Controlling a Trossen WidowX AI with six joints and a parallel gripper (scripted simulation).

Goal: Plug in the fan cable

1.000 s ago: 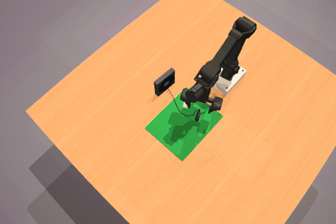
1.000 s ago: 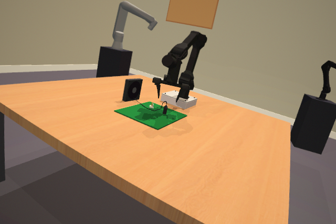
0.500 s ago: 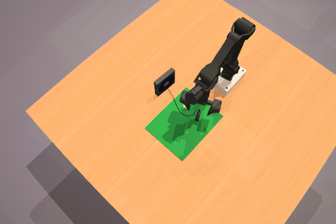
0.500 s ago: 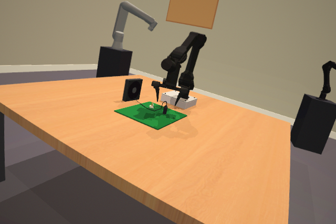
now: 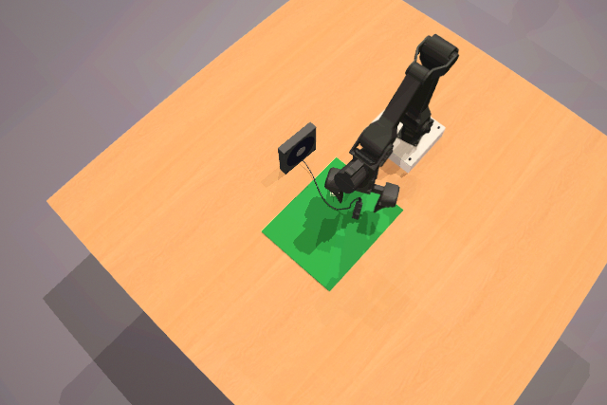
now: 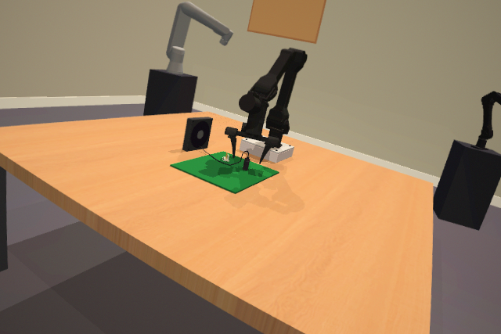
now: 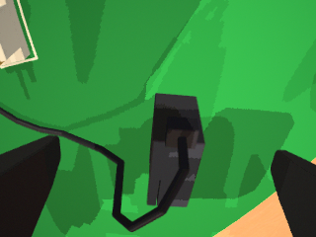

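Your claw [image 5: 359, 200] [image 6: 246, 160] [image 7: 170, 156] is wide, holding nothing; the black plug [image 5: 357, 209] [image 6: 246, 163] [image 7: 175, 158] is over the green board [image 5: 325, 263] [image 6: 230, 184] [image 7: 257, 64], apart from the pale header [image 5: 333, 193] [image 6: 224, 157] [image 7: 15, 37]; you see it boxy, its cable [image 5: 321, 193] [image 6: 218, 159] [image 7: 86, 142] bent.

Bright, even light warms the surface [image 5: 235, 263] [image 6: 282, 237], while the floor [image 5: 73, 38] [image 6: 81, 289] looks dimmer. In the top view, the arm's shadow on the green board [image 5: 329, 279] [image 6: 236, 187] [image 7: 257, 64] falls toward seven o'clock of the arm. The wrist view shows overlapping, jagged-edged shadows. The black parts lose detail in the exterior view; the header [image 7: 14, 39] is cropped at ten o'clock in the wrist view.
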